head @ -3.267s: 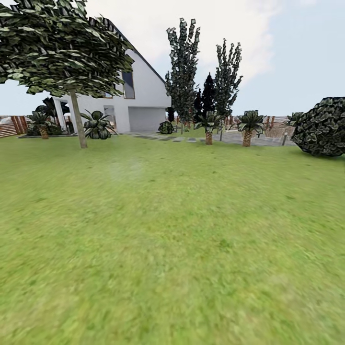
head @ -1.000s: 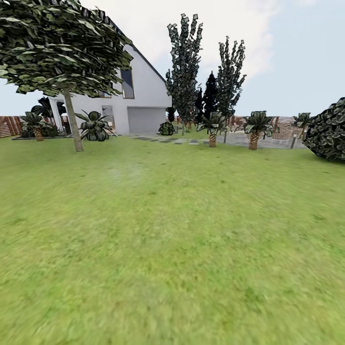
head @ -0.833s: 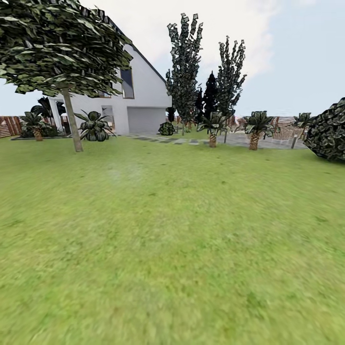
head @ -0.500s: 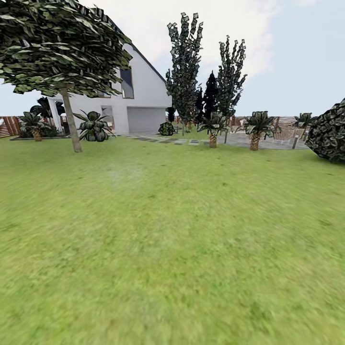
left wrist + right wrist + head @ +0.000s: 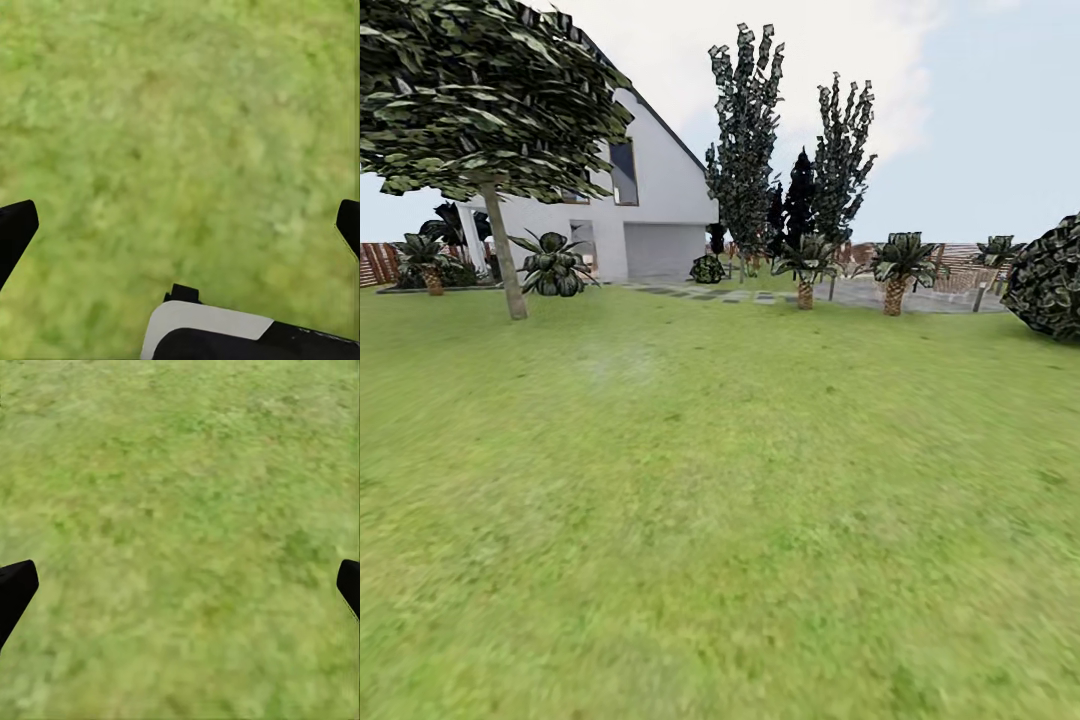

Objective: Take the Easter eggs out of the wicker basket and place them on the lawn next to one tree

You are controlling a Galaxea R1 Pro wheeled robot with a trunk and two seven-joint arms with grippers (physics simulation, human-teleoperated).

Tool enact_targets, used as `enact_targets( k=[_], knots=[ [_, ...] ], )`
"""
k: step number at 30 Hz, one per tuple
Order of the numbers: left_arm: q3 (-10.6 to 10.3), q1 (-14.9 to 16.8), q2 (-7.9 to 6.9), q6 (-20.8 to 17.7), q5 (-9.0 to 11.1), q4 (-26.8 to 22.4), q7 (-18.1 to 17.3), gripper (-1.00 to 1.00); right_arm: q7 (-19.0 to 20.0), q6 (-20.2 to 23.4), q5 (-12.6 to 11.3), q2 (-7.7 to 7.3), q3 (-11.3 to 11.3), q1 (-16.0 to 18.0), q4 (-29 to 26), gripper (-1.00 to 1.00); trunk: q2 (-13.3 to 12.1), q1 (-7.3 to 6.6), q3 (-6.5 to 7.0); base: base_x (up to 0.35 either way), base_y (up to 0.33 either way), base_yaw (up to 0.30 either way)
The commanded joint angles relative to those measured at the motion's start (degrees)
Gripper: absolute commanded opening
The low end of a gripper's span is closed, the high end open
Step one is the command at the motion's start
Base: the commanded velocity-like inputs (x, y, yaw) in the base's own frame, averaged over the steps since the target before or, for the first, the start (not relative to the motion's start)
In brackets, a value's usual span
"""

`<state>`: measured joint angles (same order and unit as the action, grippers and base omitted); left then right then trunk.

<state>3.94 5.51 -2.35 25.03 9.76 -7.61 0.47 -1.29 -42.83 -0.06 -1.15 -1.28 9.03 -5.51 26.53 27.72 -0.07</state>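
Observation:
The lawn (image 5: 720,500) spreads bright green ahead of me. A tree (image 5: 500,250) with a straight pale trunk and a jagged dark crown stands at the far left of it. The Easter eggs and the wicker basket are out of view. My left gripper (image 5: 180,225) hangs open over bare grass, its black fingertips (image 5: 15,229) wide apart with nothing between them. My right gripper (image 5: 180,585) is open too, above grass, and it holds nothing.
A white house (image 5: 650,210) stands behind the tree. Two tall dark trees (image 5: 745,150) rise at the centre back, with small palms (image 5: 900,270) and grey paving (image 5: 920,296) beside them. A round dark bush (image 5: 1050,275) sits at the right edge. A brown fence (image 5: 375,262) runs at far left.
The whole view has drifted: the pale-trunked tree slid left and the bush slid right, so the camera has moved forward over the lawn. Nothing in the garden itself has changed.

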Motion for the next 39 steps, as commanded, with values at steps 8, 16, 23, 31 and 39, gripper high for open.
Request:
enact_targets(
  k=[8,16,23,31,39],
  knots=[
    [0.4,0.0,0.06,0.3,-0.2,0.1,0.0,1.00,-0.1,-2.8,0.0,0.09,-0.1,0.0,0.1,1.00,-3.2,-1.72,1.36,0.332,-0.118,0.019],
    [0.4,0.0,0.04,0.3,-0.2,0.0,0.0,1.00,-0.2,-2.9,0.0,0.02,-0.1,0.0,0.1,1.00,-3.6,-1.94,1.04,0.332,-0.097,0.150],
    [0.4,0.0,-0.02,0.6,-0.2,0.0,0.0,1.00,-0.2,-2.9,0.0,0.00,-0.1,0.0,0.1,1.00,-3.6,-1.94,0.56,0.185,-0.012,0.169],
    [0.4,0.0,-0.02,2.0,-0.2,0.0,-0.1,1.00,-0.2,-2.9,0.0,0.00,-0.2,0.0,0.1,1.00,-3.6,-1.94,0.00,0.009,0.000,0.171],
    [0.5,0.0,-0.01,2.0,-0.2,-0.1,-0.1,1.00,-0.2,-3.0,0.1,0.00,-0.2,0.0,0.1,1.00,-3.6,-1.94,-0.56,0.010,0.000,0.172]
  ],
)
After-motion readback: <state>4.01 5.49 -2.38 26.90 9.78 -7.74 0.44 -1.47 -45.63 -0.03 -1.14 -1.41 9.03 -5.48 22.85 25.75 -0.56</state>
